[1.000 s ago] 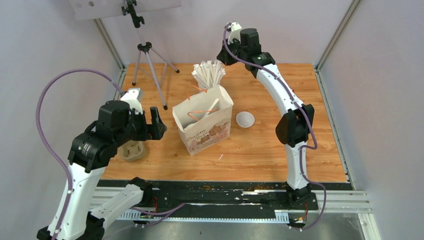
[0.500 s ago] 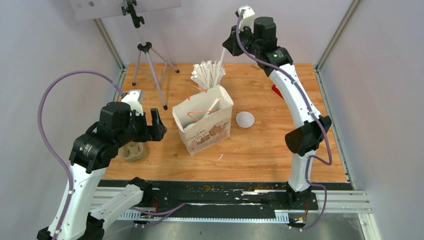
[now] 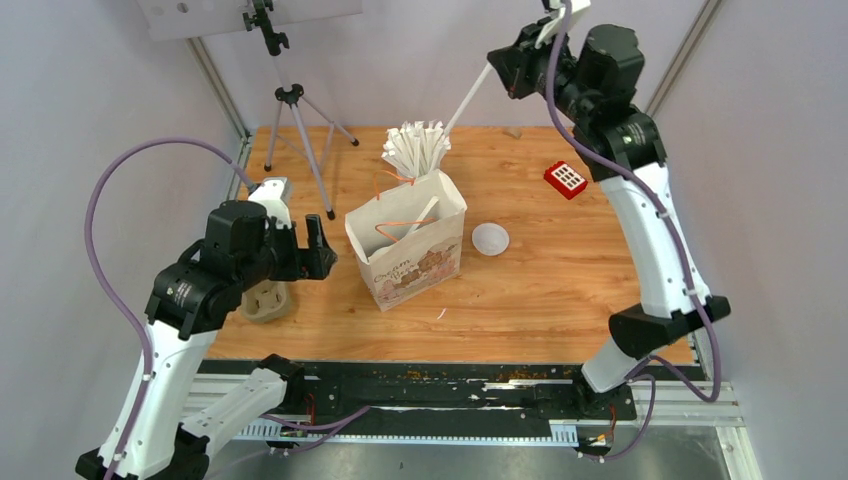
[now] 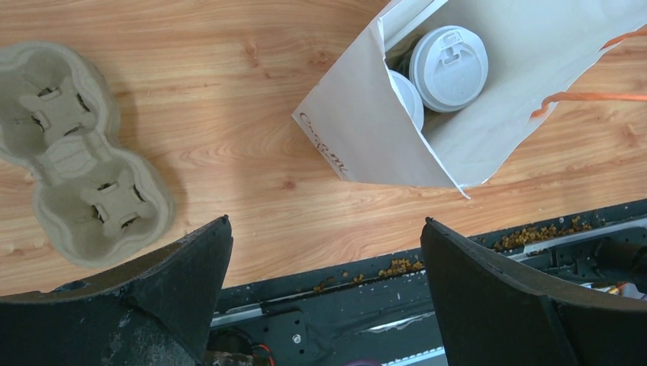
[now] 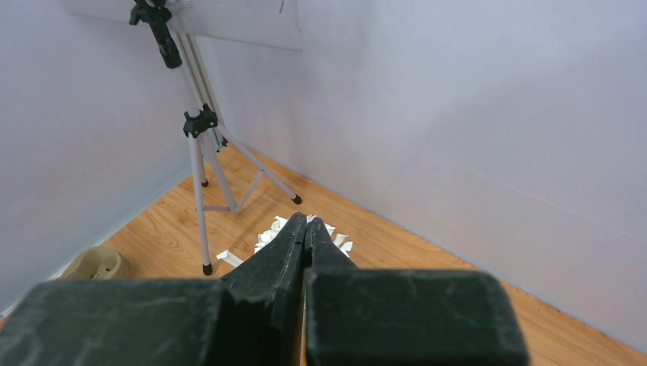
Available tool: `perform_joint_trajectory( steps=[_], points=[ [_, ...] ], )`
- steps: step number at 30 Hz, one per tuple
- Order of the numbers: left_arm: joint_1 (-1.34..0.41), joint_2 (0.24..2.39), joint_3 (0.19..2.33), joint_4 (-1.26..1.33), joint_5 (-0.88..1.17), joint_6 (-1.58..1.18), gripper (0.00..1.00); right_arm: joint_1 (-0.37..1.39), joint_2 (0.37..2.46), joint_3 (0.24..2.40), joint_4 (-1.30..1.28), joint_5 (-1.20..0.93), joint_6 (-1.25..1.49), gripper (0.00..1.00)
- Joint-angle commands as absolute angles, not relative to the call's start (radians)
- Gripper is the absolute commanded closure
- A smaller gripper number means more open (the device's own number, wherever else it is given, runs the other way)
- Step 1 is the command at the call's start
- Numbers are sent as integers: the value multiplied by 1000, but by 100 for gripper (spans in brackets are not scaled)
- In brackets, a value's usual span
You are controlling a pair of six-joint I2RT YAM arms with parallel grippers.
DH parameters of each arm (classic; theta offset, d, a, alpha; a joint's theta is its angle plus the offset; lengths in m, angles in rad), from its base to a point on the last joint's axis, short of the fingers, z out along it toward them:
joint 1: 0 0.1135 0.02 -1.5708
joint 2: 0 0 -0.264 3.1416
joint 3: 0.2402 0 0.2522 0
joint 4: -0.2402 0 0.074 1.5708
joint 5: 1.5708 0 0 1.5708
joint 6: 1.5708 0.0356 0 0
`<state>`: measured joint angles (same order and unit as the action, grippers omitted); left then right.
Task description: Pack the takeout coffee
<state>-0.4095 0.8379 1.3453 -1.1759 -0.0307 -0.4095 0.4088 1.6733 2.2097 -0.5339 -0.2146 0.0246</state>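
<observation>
Two takeout coffee cups stand inside the open paper bag (image 4: 366, 130). Only their white lids show, one (image 4: 449, 57) beside the other (image 4: 407, 97); their brown bodies are hidden. In the top view the bag (image 3: 410, 255) stands mid-table. My left gripper (image 3: 314, 250) is open and empty, hovering left of the bag; in its wrist view the left gripper (image 4: 326, 222) frames the table's front edge. My right gripper (image 3: 500, 62) is raised high at the back, shut on a white paper-wrapped stick (image 3: 470, 97). In the right wrist view its fingers (image 5: 294, 236) are pressed together.
A white cup of wrapped sticks (image 3: 418, 148) stands behind the bag. A beige pulp carrier (image 3: 265, 300) lies at the left edge, also in the left wrist view (image 4: 76, 152). A round white disc (image 3: 490, 238), a red block (image 3: 566, 178) and a tripod (image 3: 295, 120) stand around.
My right arm has risen and swung right, drawing one stick up out of the white cup and uncovering the red block. The left arm has barely moved.
</observation>
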Motion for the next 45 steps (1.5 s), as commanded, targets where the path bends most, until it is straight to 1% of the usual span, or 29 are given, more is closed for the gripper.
perform_joint_trajectory(
  steps=[1,7,13,20,23,28,33,38,45],
  points=[
    [-404,847,1354,-1123,-22,-389,0,405,1550,2156,-515,-166,28,100],
    [-404,861,1371,-1116,-28,-379,0,405,1458,2112,-582,-164,64,100],
    [-404,871,1377,-1114,-31,-374,0,405,1379,2057,-681,-207,180,100],
    [-403,885,1374,-1095,-19,-371,0,406,1317,1919,-687,-287,303,100],
    [-403,888,1368,-1087,-12,-371,0,407,1292,1817,-620,-320,343,100],
    [-403,904,1380,-1084,-6,-364,0,407,1263,1614,-383,-365,455,100],
    [-404,903,1389,-1098,-20,-354,0,420,1315,1561,-296,-377,521,100],
    [-404,900,1382,-1101,-22,-362,0,433,1393,1532,-198,-433,588,100],
    [-403,899,1376,-1108,-34,-364,0,512,1477,1518,-114,-434,682,100]
  ],
)
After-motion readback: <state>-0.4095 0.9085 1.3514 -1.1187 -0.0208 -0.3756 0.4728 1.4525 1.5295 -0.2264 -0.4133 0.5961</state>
